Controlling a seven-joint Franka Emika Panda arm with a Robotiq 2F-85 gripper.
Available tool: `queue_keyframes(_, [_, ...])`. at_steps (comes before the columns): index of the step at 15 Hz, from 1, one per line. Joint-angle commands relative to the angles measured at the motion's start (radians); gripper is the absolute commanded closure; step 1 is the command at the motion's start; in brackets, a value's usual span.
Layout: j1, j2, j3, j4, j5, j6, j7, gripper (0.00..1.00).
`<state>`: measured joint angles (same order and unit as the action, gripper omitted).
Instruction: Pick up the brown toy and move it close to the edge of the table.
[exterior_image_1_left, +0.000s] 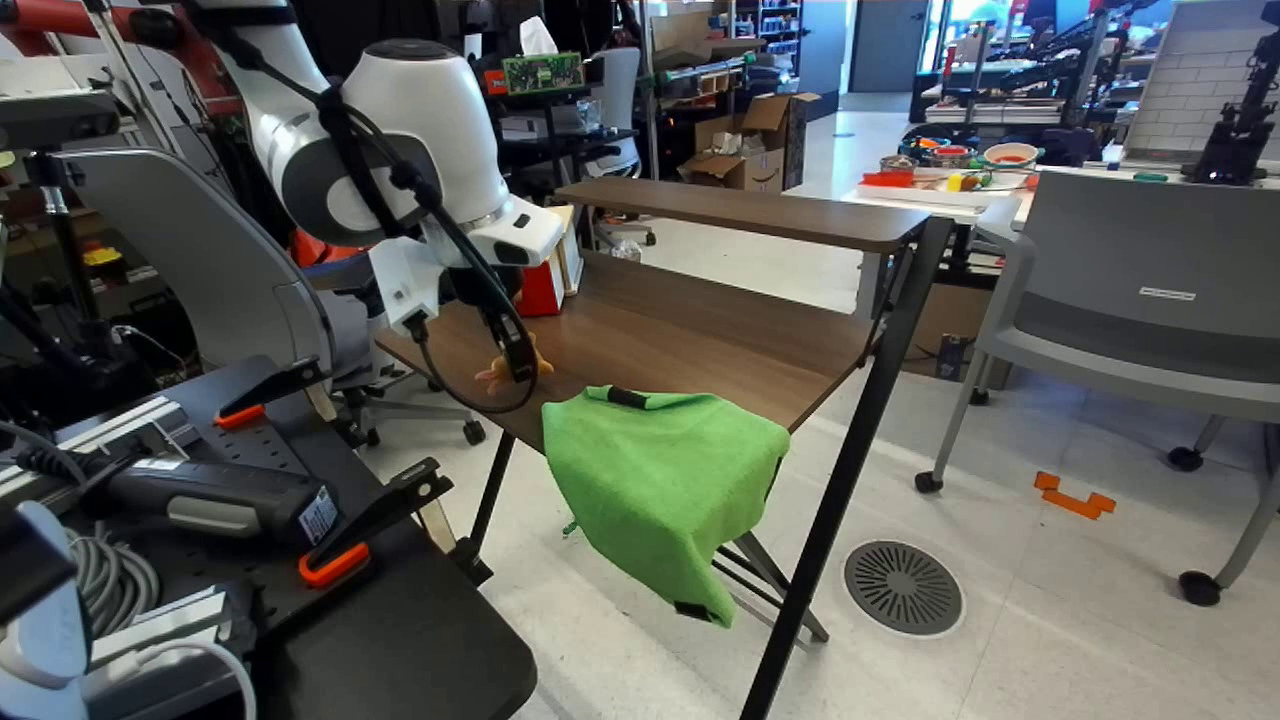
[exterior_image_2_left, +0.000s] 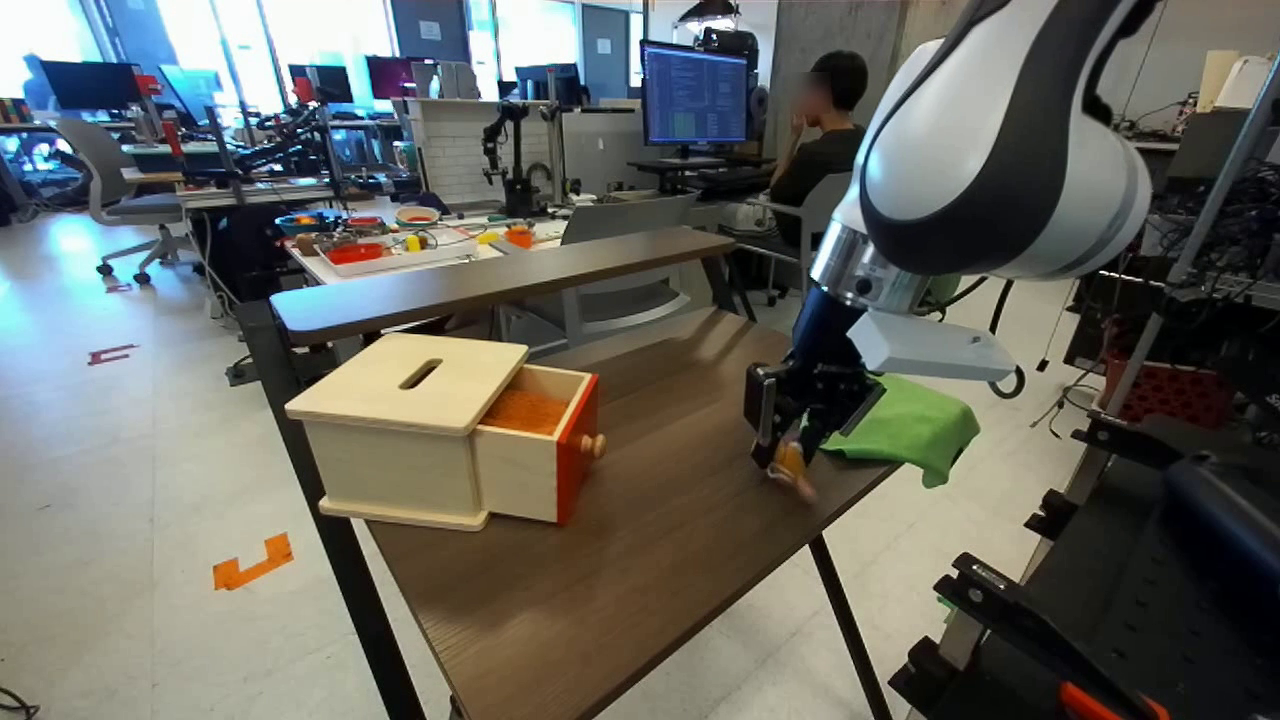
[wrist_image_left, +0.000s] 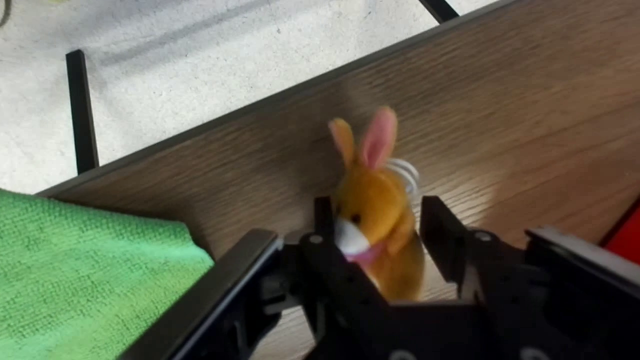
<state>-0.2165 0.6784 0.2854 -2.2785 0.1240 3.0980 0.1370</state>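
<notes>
The brown toy, a small orange-brown rabbit-like figure with pink ears and a white snout, shows in the wrist view (wrist_image_left: 375, 197) between my fingers. It also shows in both exterior views (exterior_image_1_left: 496, 374) (exterior_image_2_left: 789, 461), partly hidden by the fingers. My gripper (wrist_image_left: 377, 216) is partly open around it, low over the dark brown table (exterior_image_2_left: 600, 600). The left finger overlaps the toy in the wrist view; a thin strip of table shows between the toy and the right finger. My gripper also shows in the exterior views (exterior_image_1_left: 520, 362) (exterior_image_2_left: 788, 445). I cannot tell whether the toy touches the table.
A green cloth (exterior_image_1_left: 660, 480) hangs over the table's edge beside the gripper. A pale wooden box (exterior_image_2_left: 385, 460) with an open red-fronted drawer (exterior_image_2_left: 578, 450) stands on the table. A raised shelf (exterior_image_1_left: 740, 212) runs along its back. A black bench (exterior_image_1_left: 420, 640) stands nearby.
</notes>
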Motion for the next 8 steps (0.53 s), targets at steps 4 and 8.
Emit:
queue_keyframes(4, [0.012, -0.116, -0.009, -0.024, 0.038, -0.069, -0.012, 0.01])
queue_keyframes(8, [0.001, -0.103, 0.011, -0.005, 0.059, -0.041, -0.03, 0.0])
